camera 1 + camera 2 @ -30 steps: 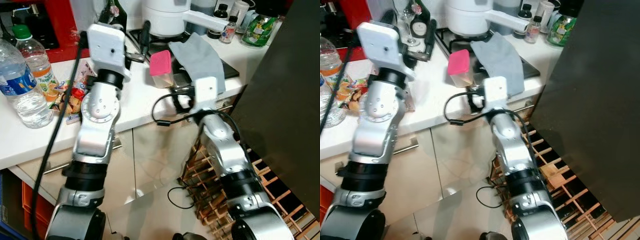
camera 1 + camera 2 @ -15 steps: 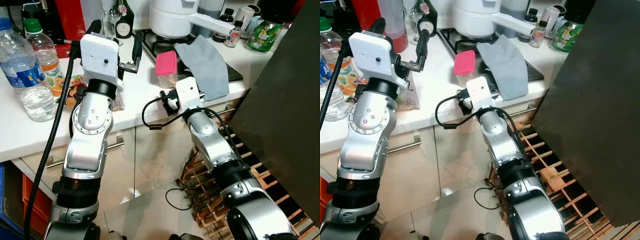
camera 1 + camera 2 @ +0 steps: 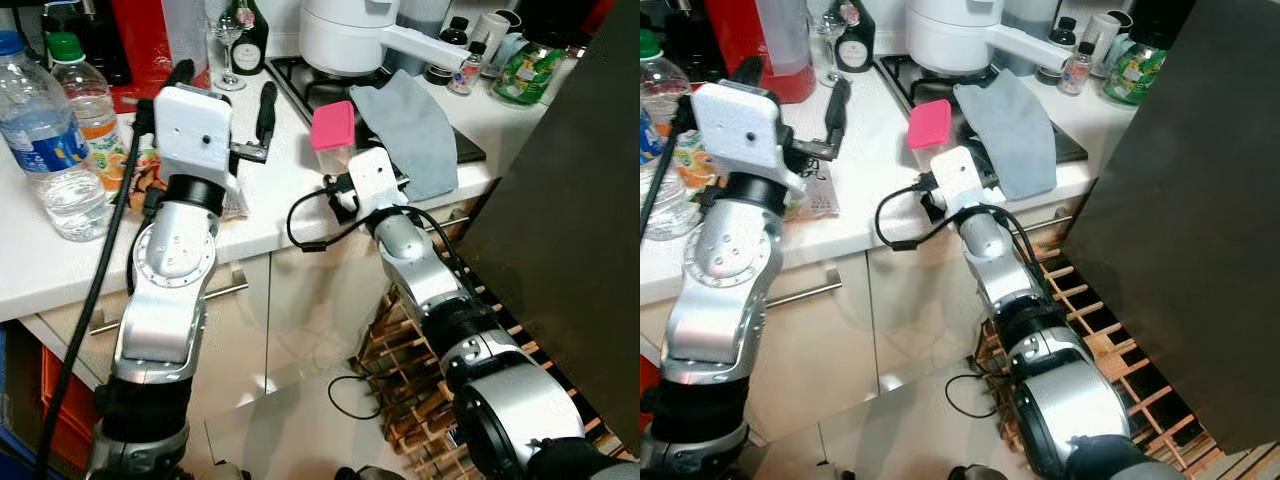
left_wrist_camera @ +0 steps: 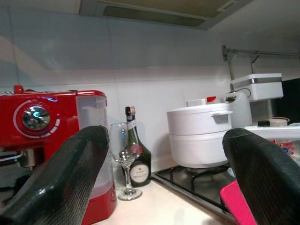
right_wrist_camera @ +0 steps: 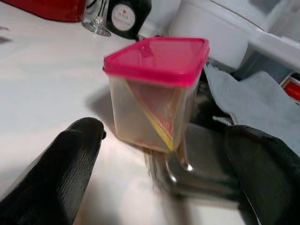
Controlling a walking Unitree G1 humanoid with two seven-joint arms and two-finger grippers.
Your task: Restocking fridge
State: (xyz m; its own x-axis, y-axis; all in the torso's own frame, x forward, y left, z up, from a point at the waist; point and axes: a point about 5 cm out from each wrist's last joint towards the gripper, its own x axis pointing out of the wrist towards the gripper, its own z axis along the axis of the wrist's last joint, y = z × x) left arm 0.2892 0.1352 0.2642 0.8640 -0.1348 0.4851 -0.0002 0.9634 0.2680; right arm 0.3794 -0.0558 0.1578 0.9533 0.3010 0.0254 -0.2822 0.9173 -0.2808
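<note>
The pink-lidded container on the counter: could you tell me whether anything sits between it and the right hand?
A shiny metal object partly does. The right hand is open and faces the pink-lidded container across white counter with that object on it. The grey cloth lies off to one side and the wine glass stands behind the container, neither in the approach.

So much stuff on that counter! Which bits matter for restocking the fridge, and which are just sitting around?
Likely part of the job:
- pink-lidded container, with the open right gripper just short of it
- water bottles
- left gripper, open, over the counter

Just lying about:
- grey cloth
- white pot
- red coffee machine
- wine glass
- dark bottle
</note>
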